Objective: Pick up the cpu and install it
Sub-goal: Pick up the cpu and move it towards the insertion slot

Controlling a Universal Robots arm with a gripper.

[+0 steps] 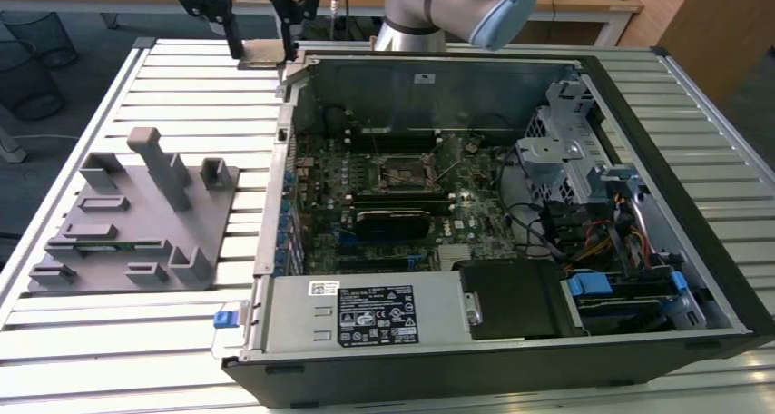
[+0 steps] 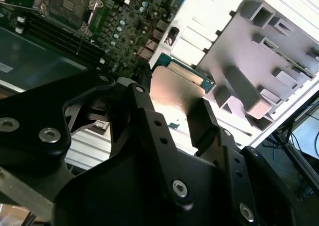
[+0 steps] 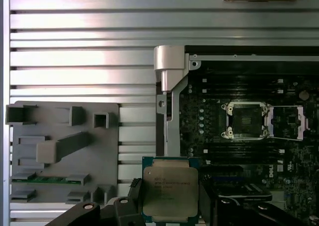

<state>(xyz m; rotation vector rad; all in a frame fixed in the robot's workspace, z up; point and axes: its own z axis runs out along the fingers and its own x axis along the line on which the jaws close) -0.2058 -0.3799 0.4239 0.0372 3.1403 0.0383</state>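
Note:
My gripper point(image 1: 259, 44) is shut on the cpu point(image 1: 263, 58), a flat square chip with a silvery top. It hangs in the air over the slatted table, just outside the open computer case's far corner at the exterior view's left. In both wrist views the cpu point(image 3: 169, 191) point(image 2: 175, 86) sits between the two black fingers point(image 2: 203, 120). The open socket point(image 1: 404, 170) point(image 3: 246, 120) lies in the middle of the motherboard, its metal frame flipped open, some way from the held chip.
A grey holder tray point(image 1: 133, 214) point(image 3: 65, 151) lies on the slatted table point(image 1: 181, 87) beside the case, with a green memory stick point(image 3: 50, 179) in it. The case wall point(image 1: 285, 160) stands between tray and motherboard. Drive bays and cables point(image 1: 593, 214) fill the case's right side.

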